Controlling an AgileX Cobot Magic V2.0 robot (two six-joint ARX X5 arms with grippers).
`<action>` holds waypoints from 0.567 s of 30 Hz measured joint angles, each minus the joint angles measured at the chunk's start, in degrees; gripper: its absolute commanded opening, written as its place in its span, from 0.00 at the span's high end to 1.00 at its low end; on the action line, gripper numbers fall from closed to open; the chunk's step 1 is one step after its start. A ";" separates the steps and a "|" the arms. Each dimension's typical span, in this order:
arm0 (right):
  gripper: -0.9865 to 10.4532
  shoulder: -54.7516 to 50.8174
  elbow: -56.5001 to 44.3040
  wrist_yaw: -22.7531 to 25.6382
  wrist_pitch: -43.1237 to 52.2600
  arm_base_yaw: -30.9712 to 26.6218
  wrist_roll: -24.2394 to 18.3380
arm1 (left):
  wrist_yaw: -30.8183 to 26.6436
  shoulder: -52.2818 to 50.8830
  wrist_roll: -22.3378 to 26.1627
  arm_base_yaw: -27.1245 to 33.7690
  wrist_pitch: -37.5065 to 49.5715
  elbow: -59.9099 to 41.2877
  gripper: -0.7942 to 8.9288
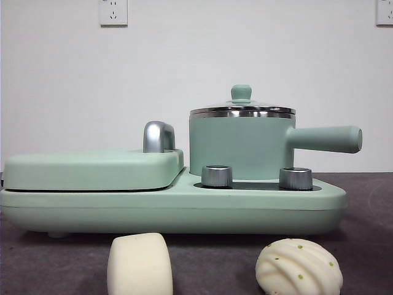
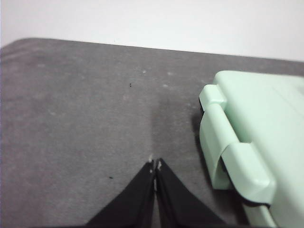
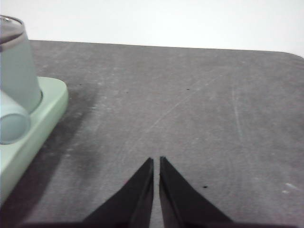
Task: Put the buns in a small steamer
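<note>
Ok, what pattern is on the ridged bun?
Cream-white ridged bun with shell-like grooves and small green specks; the front view shows it best.

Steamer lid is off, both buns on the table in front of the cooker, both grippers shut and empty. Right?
Not quite: the front view shows the glass lid on the steamer, not off. The rest holds: the smooth bun and the ridged bun lie on the table in front of the cooker, and the left gripper and right gripper are shut and empty.
</note>
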 measured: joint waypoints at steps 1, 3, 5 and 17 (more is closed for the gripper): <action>0.90 0.00 0.00 -0.57 -0.04 0.00 0.61 | 0.00 0.00 -1.49 0.02 0.00 0.00 0.91; 0.90 0.00 0.00 -1.05 -0.02 0.00 2.32 | 0.11 0.00 -5.20 0.00 0.00 0.00 0.91; 0.90 0.00 0.00 -2.60 0.00 0.00 4.94 | 1.92 0.00 -8.50 0.00 0.15 0.00 0.91; 0.90 4.09 13.55 -8.90 -4.59 2.29 16.33 | 6.62 7.39 -21.09 -5.27 0.31 9.29 0.91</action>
